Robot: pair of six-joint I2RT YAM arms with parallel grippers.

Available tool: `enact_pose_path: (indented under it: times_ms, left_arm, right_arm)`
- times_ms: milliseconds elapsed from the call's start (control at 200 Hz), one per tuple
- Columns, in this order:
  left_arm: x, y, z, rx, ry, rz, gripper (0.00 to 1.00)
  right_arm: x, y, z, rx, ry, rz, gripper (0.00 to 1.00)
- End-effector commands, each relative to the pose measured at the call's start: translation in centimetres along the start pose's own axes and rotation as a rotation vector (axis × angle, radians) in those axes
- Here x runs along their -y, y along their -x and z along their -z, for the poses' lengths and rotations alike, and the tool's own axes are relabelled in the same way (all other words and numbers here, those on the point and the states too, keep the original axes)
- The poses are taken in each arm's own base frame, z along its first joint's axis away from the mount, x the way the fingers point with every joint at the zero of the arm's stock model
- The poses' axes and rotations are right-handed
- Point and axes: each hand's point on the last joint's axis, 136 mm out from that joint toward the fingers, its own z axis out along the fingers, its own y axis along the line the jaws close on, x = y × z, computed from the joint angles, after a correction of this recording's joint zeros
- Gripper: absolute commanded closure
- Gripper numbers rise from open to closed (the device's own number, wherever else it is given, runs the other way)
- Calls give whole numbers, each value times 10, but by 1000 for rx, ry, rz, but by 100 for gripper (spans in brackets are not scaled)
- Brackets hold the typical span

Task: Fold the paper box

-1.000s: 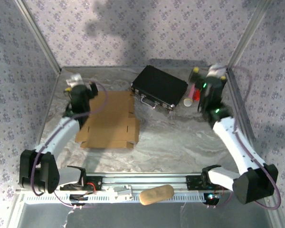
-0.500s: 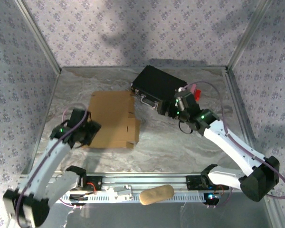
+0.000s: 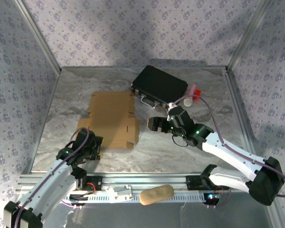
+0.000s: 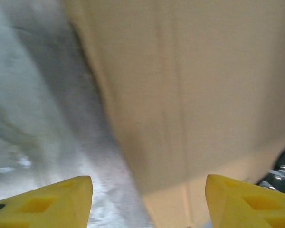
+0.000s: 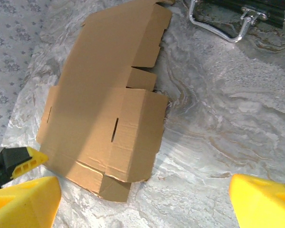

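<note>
The paper box [image 3: 111,118] lies flat and unfolded on the left half of the worktop [image 3: 147,154], a tan die-cut cardboard sheet with its flaps and slots spread out. In the right wrist view the paper box [image 5: 104,109] shows creases, a narrow slot and notched flaps along its right edge.

The left claw [image 3: 88,145] sits at the sheet's near left corner. From its own camera the left claw [image 4: 147,199] has its yellow fingers [image 4: 61,202] spread, with the cardboard's edge in the gap ahead. That picture is blurred, so whether a tip touches the sheet cannot be told.

The right claw [image 3: 156,124] hovers just beside the sheet's right edge. In its wrist view the right claw [image 5: 142,204] is spread wide and pinches nothing.

Behind the sheet's far right corner rests a black briefcase [image 3: 159,85] with metal trim and a handle. A small pink and white item [image 3: 191,97] lies at its right end.

The worktop has a silvery grey marbled cover, wrinkled in places. Walls [image 3: 133,28] of lilac flower print close it in on three sides, held by aluminium posts [image 3: 38,35]. A tan oblong object [image 3: 156,194] lies on the metal rail [image 3: 147,180] at the near edge.
</note>
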Motion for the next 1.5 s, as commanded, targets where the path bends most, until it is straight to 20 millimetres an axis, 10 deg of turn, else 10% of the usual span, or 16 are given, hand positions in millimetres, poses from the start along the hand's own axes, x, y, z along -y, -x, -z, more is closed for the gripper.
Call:
enact_pose_path:
  times_ms: [0, 495, 870, 1019, 1279, 1494]
  left_arm:
    - [9, -1, -7, -8, -74, 80, 40]
    - [7, 12, -24, 35, -166, 106, 49]
    - [31, 12, -16, 55, -234, 60, 100]
    - [64, 11, 12, 96, -281, -11, 100]
    - [134, 7, 76, 193, -292, -70, 100]
    - [173, 3, 123, 289, -57, -155, 100]
  right_arm:
    - [-11, 1, 2, 4, 58, -25, 9]
    - [-10, -12, -4, -39, 75, -72, 12]
    - [-12, -16, -9, -66, 84, -73, 21]
    - [-17, -12, -8, -58, 82, -56, 28]
    - [-80, 22, 11, 18, 133, 152, 36]
    - [-146, 61, 32, 98, 154, 645, 41]
